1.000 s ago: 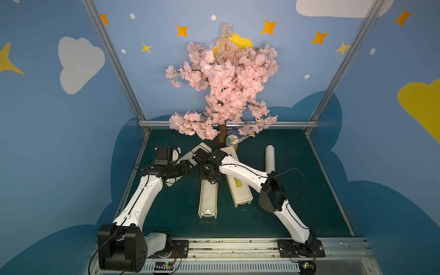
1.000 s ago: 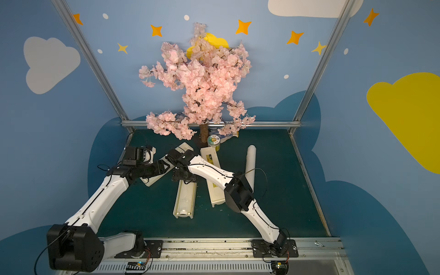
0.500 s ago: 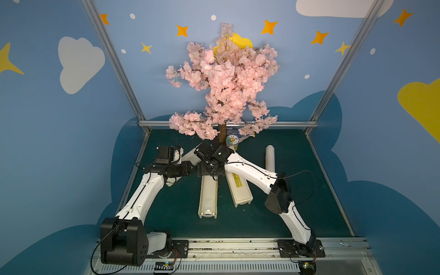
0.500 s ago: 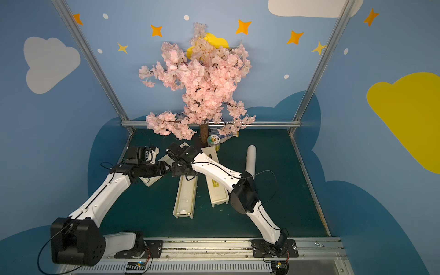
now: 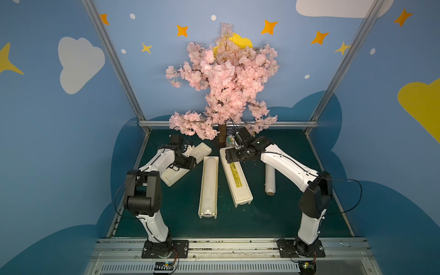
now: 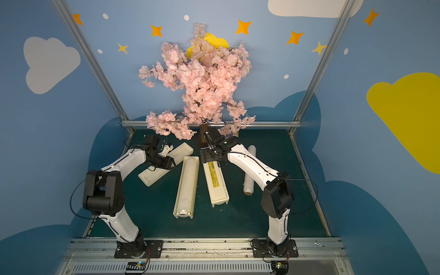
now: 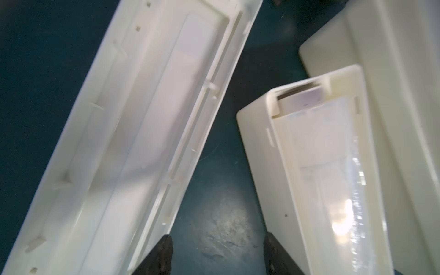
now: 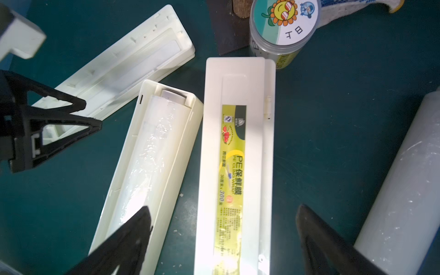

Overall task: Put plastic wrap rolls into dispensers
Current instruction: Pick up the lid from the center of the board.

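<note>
Holding nothing, our right gripper (image 8: pixel 222 207) hangs wide open above the shut dispenser (image 8: pixel 210 142). Our left gripper (image 7: pixel 217 235) is open too. One roll (image 8: pixel 147 162) lies inside the open dispenser (image 8: pixel 184 142); the loose roll (image 8: pixel 404 178) lies near the shut one.

Robot lab booth: painted sky walls (image 5: pixel 59 119), aluminium frame (image 5: pixel 292 124).

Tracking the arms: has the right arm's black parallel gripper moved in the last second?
Yes. The right gripper moved off the open cream dispenser trough to above the yellow-labelled closed dispenser.
</note>
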`<move>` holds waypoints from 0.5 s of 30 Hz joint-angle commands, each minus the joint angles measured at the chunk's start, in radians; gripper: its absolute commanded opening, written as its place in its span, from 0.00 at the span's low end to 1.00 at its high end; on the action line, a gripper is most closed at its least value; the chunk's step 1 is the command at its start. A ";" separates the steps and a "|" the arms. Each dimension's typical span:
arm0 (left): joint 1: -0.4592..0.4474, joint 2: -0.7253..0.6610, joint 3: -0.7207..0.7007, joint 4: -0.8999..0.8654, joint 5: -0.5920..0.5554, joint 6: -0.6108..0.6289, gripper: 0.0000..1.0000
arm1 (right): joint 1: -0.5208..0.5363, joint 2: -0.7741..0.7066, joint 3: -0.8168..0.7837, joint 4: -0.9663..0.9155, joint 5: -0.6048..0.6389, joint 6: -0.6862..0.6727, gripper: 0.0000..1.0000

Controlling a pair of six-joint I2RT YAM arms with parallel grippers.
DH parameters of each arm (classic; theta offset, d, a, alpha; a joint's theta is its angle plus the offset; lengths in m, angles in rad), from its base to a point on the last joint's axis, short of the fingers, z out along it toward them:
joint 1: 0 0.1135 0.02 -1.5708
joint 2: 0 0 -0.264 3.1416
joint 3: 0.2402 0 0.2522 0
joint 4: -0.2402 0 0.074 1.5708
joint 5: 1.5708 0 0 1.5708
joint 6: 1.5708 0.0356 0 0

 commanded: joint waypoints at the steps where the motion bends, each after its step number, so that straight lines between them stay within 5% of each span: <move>1: -0.013 0.058 0.058 -0.096 -0.095 0.094 0.61 | -0.034 -0.072 -0.063 0.113 -0.101 -0.135 0.94; 15: -0.082 0.321 0.296 -0.209 -0.320 0.192 0.50 | -0.121 -0.084 -0.168 0.240 -0.172 -0.238 0.93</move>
